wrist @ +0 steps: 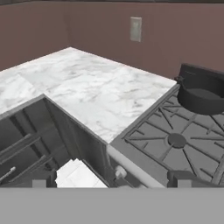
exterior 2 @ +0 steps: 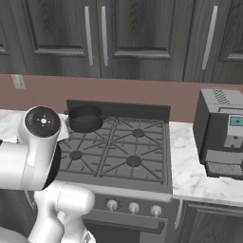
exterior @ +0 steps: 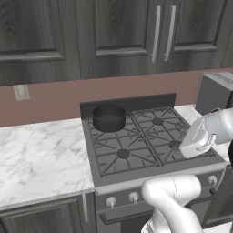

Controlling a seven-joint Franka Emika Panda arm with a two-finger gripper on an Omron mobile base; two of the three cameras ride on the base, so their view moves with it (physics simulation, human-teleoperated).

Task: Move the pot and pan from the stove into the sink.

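dark wood cabinets point(exterior: 113, 32) hang over a marble counter point(exterior: 41, 159) and the stove point(exterior: 145, 141). the pot point(exterior: 109, 118) sits on the stove's back left burner, against the rear panel. whether the fingers are open or closed, i cannot tell.

2 base views look down on the stove point(exterior: 150, 145) from left and right — the hand view skims it low, sharing the pot point(wrist: 202, 99).
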